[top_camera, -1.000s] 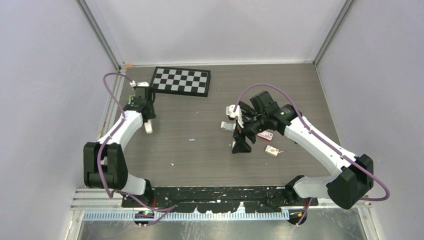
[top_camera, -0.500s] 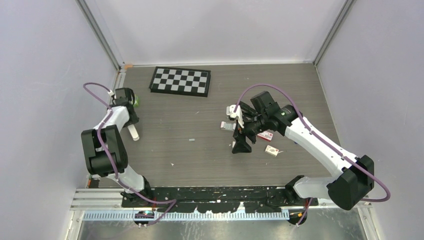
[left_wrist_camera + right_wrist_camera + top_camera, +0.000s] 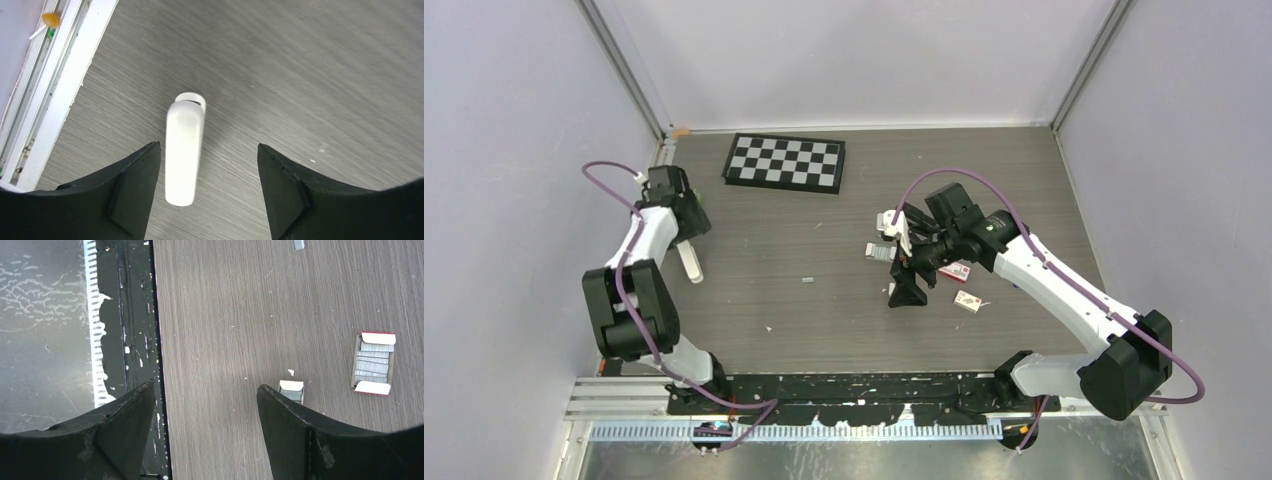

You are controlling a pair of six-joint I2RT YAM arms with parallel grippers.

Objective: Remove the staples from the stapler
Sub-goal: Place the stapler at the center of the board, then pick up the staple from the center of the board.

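left gripper (image 3: 208, 148) — spread, white stapler (image 3: 184, 150) is seen between, near worktop's (image 3: 310, 65) left edge | right gripper (image 3: 205, 390) — spread, nothing is held

Light: bright, even, from overhead; the pale walls carry a faint lilac cast. Shadows: soft and short under both arms on the bench (image 3: 824, 310). Left wrist view: stapler (image 3: 184, 150) nearly blown-out white, wood grain softly blurred, left tool (image 3: 208, 146) flat black. Right wrist view: grain and staple box (image 3: 374, 363) crisp.
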